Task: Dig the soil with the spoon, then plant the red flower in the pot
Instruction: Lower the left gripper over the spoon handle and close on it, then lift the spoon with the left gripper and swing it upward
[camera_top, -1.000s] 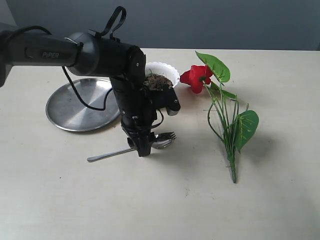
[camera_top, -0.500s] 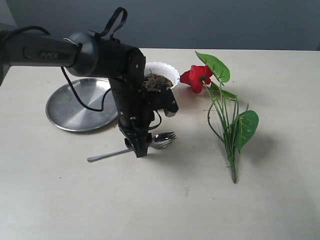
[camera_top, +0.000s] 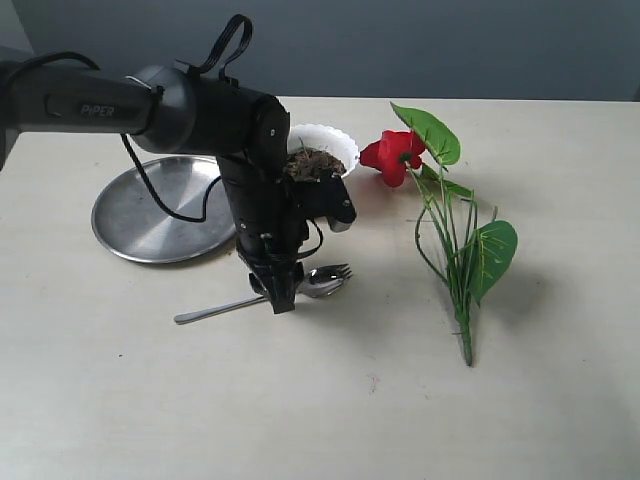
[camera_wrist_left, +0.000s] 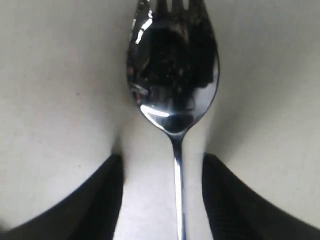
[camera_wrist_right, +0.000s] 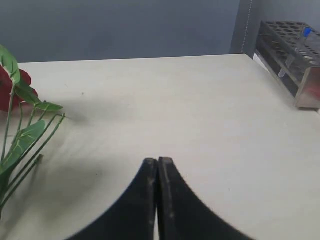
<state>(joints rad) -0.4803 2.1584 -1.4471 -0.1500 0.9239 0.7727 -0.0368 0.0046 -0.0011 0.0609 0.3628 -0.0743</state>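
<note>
Left gripper (camera_top: 282, 298) points down at the table, its jaws released and parted on either side of the spoon (camera_top: 325, 282) handle, not touching it. The spoon lies flat just nearer than the pot (camera_top: 338, 141), which holds the soil (camera_top: 312, 163). The red flower (camera_top: 395, 155) lies to the right. Right gripper (camera_wrist_right: 158, 166) is clenched, empty.

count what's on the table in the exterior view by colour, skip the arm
silver: 2 (plate, spoon)
white: 1 (pot)
dark brown: 1 (soil)
red and green: 1 (red flower)
total: 5
</note>
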